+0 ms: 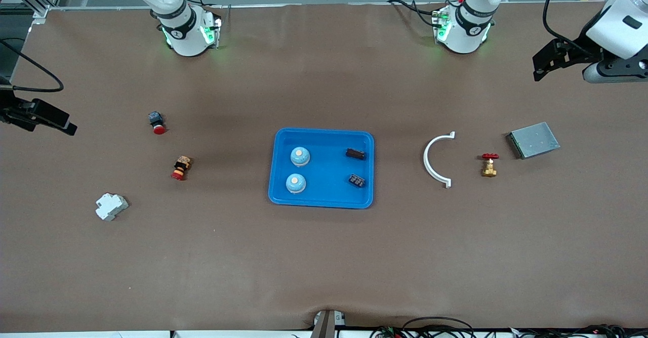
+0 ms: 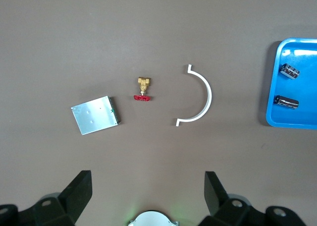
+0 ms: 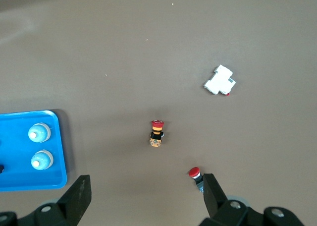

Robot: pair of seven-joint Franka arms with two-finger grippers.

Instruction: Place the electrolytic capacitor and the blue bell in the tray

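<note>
The blue tray (image 1: pixel 276 176) sits in the middle of the table (image 1: pixel 324 267), with bare brown surface all round its raised rim. Inside it, two blue bells (image 1: pixel 299 157) (image 1: pixel 295 183) stand one nearer the front camera than the other, toward the right arm's end, and two dark capacitors (image 1: pixel 356 154) (image 1: pixel 357 180) lie along the rim toward the left arm's end.

The left claw (image 2: pixel 146 191) hangs high over its own end of the table, fingers spread wide and gripping nothing. The right claw (image 3: pixel 145 194) waits likewise at its end, fingers spread and bare.

Toward the left arm's end lie a white curved bracket (image 1: pixel 436 160), a small brass valve (image 1: pixel 489 165) and a grey metal box (image 1: pixel 534 140), all apart. Toward the right arm's end, a red push button (image 1: pixel 157 123), a striped button (image 1: pixel 181 168) and a white block (image 1: pixel 111 206) lie scattered, well apart.
</note>
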